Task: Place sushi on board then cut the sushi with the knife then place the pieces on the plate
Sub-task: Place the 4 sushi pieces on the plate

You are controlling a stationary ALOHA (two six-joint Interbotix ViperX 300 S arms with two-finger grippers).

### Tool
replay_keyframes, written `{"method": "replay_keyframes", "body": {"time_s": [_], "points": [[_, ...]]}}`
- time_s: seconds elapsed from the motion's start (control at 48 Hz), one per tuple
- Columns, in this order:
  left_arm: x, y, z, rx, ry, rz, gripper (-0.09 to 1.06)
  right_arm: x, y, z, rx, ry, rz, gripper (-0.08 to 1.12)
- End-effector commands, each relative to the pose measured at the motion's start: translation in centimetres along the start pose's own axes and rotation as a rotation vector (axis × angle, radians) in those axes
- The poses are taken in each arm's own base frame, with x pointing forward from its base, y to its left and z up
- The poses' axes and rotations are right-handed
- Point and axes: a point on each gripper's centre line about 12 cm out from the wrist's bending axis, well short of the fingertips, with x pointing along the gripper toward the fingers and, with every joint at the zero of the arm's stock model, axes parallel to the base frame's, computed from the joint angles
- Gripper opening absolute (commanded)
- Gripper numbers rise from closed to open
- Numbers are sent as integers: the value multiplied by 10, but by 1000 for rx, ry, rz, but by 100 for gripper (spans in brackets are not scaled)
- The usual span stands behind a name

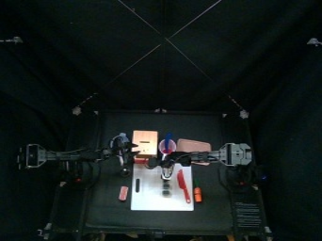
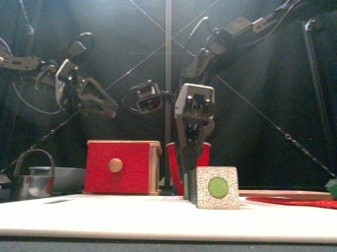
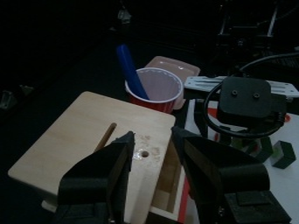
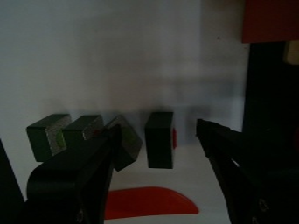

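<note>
Black counter, curtained booth. One white cutting board sits mid-counter toward the front edge. The sushi on it is in four separate pieces in a loose row. One red knife lies near. Right hand is spread wide either side of the piece at one end, gripping nothing. Left hand is spread and empty over one wooden box nearer the back edge. One red cup holds one blue knife.

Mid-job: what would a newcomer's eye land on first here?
The right gripper, fingers open, hangs close to a dark green toy sushi piece on the white cutting board. A red knife lies on the board; the pale wooden box with red drawer front stands behind.
</note>
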Motion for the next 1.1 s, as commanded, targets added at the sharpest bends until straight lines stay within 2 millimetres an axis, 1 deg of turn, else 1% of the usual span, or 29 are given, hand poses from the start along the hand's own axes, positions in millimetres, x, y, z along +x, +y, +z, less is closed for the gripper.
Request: {"method": "replay_keyframes", "body": {"time_s": [0.021, 0.271, 0.562, 0.688, 0.833, 0.896, 1.021, 1.104], "points": [[1, 0, 5, -2, -17, -1, 78, -14, -4, 6, 7, -36, -4, 97], [1, 0, 5, -2, -18, -1, 78, -24, -5, 11, 12, -61, -3, 97], [1, 0, 4, -2, -17, -1, 78, -17, -6, 6, 19, -40, -1, 96], [1, 0, 3, -2, -12, 0, 78, -16, -7, 5, 21, -37, -2, 87], [0, 0, 1, -3, -8, 0, 78, -10, -8, 2, 25, -22, -2, 68], [-1, 0, 1, -3, -6, 0, 78, -7, -9, 0, 26, -15, -1, 63], [-1, 0, 1, -4, -6, 1, 78, -5, -10, -1, 32, -6, -1, 59], [0, 0, 0, -3, -5, 0, 78, -10, -10, -2, 41, -13, -1, 59]]}}
